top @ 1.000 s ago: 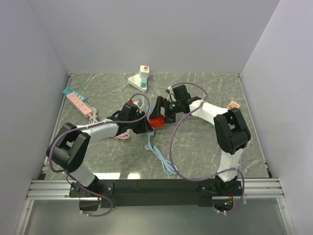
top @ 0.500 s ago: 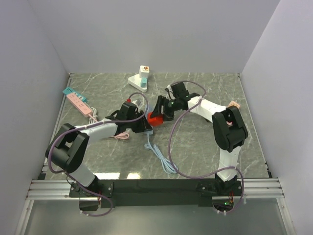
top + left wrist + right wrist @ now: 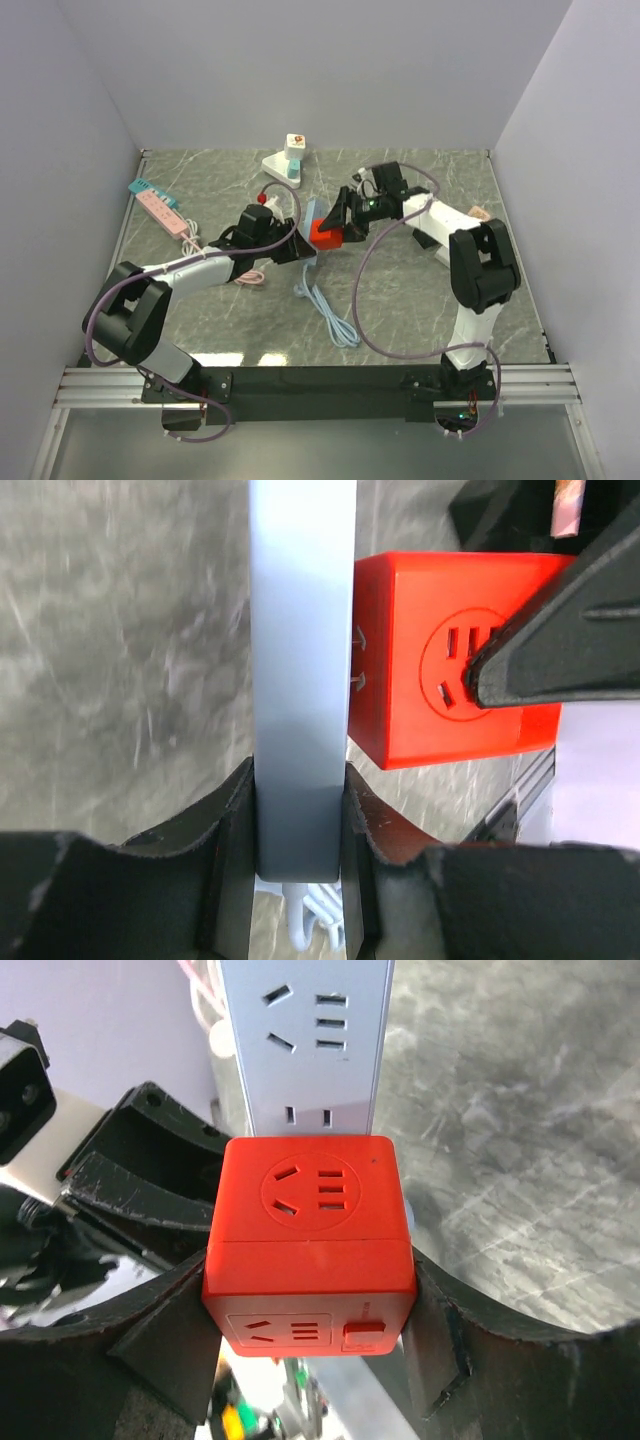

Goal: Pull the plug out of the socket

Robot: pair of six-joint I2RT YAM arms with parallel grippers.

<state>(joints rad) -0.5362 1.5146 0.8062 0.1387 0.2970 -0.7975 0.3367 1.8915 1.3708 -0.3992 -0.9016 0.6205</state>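
Broadly, the grey marbled counter point(image 3: 430, 290) has both arms meeting at centre frame in the top view. The left claw point(image 3: 300, 805) is clamped on the sides of the pale grey power strip point(image 3: 302, 630), whose long axis runs straight up the left wrist frame. The right claw point(image 3: 310, 1295) is clamped on the red cube plug point(image 3: 308, 1210), one finger on each flank. The cube sits against the strip's socket face: to the right of it in the left wrist view, at its lower end in the right wrist view (free sockets show above). Between cube and strip a narrow gap shows what look like two metal pins point(image 3: 356, 640), so the plug seems partly drawn, not free. As I judge it, the pins lie crosswise to the strip's length. The pull should therefore go straight off that face, toward the right arm's side, with the right claw travelling and the left bracing.
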